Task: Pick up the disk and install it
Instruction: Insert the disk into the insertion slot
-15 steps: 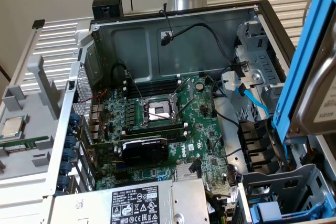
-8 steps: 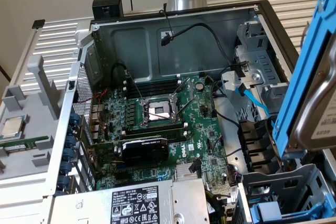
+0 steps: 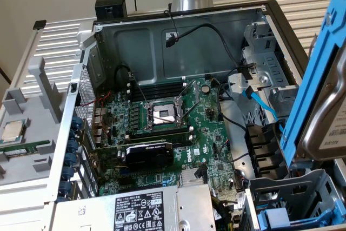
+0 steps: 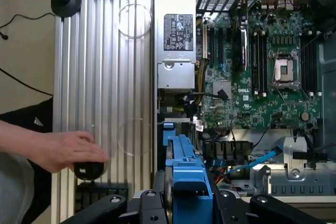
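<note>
Ribbed desk [image 4: 105, 51] bears an open computer case [image 3: 162, 47]. The claw [image 4: 189, 203] pinches the disk [image 3: 319, 101], tilted above the corner drive bay [image 3: 292, 193]; I'd square it to the bay first.

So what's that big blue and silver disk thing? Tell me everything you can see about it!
The disk is a silver-grey metal slab clipped in a bright blue plastic frame, with a pale label near its lower end. It hangs tilted, on edge, at the exterior view's right, above the open computer case's drive cage. The gripper clamps it from both sides, and nothing else can be seen touching it.
</note>
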Controlling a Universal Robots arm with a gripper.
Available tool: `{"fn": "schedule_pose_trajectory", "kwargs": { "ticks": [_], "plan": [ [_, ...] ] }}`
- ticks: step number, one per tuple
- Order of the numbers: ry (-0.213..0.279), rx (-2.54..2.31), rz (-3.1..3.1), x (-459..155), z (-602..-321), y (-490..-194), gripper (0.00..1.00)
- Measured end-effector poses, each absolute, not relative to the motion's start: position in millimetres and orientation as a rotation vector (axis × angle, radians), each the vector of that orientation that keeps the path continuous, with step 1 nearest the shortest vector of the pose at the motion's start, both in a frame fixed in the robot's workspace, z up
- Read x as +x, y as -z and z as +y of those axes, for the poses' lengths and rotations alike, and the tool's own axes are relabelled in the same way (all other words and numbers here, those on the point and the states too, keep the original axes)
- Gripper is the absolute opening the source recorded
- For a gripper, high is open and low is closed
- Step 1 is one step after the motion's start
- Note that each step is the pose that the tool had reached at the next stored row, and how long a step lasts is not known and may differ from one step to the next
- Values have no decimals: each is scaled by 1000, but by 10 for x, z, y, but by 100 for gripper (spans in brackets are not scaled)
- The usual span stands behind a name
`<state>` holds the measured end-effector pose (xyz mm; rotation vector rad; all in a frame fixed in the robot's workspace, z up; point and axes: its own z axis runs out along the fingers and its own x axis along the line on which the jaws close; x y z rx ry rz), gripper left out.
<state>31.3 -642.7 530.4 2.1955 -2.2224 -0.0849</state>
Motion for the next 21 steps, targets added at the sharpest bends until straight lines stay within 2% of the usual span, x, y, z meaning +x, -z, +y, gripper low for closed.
{"fn": "schedule_pose_trajectory", "kwargs": {
  "ticks": [16,21],
  "plan": [
    [85,2196,-2223,313,-6427,-5298,37],
    [99,2201,-2228,312,-6418,-5275,37]
  ]
}}
